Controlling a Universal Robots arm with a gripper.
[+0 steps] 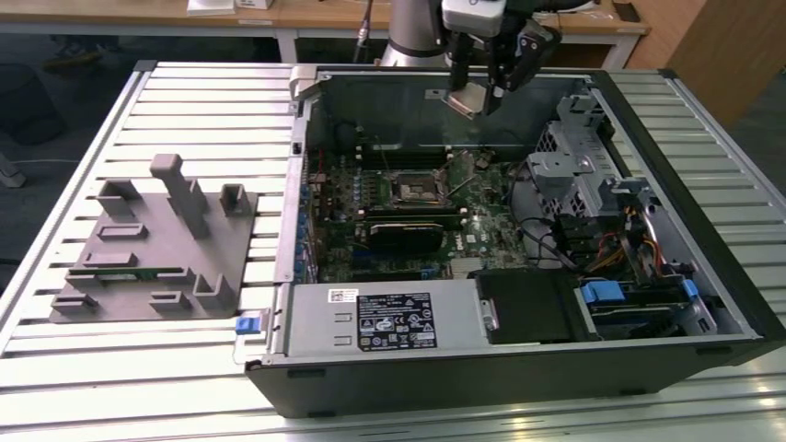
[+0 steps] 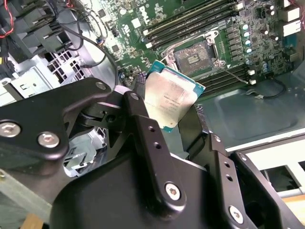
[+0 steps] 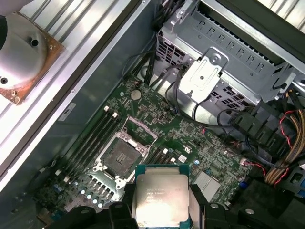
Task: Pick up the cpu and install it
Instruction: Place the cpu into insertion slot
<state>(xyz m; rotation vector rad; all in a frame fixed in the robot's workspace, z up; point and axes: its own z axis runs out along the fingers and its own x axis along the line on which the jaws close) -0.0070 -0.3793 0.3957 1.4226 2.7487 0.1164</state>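
Note:
The cpu [image 1: 467, 101] is a small silvery square chip with a green edge, pinched between the fingers of my gripper [image 1: 477, 99], which is shut on it. It hangs tilted in front of the far wall, over the inside of the open computer case. In the second wrist view the cpu [image 2: 169, 102] sits between the two black fingers [image 2: 143, 129]; in the first wrist view the cpu [image 3: 159, 198] shows its metal top. The open socket [image 1: 414, 191] lies on the green motherboard, well below and nearer than the chip; the socket [image 3: 119, 155] [image 2: 193, 56] looks bare.
A grey plastic holder [image 1: 147, 253] rests on the slatted table at the exterior view's left. Inside the case are the metal drive cage [image 1: 590, 157], bundled cables [image 1: 639, 249], the power supply [image 1: 387, 318] and memory slots [image 3: 90, 138]. The arm's base [image 3: 21, 52] stands beyond the case.

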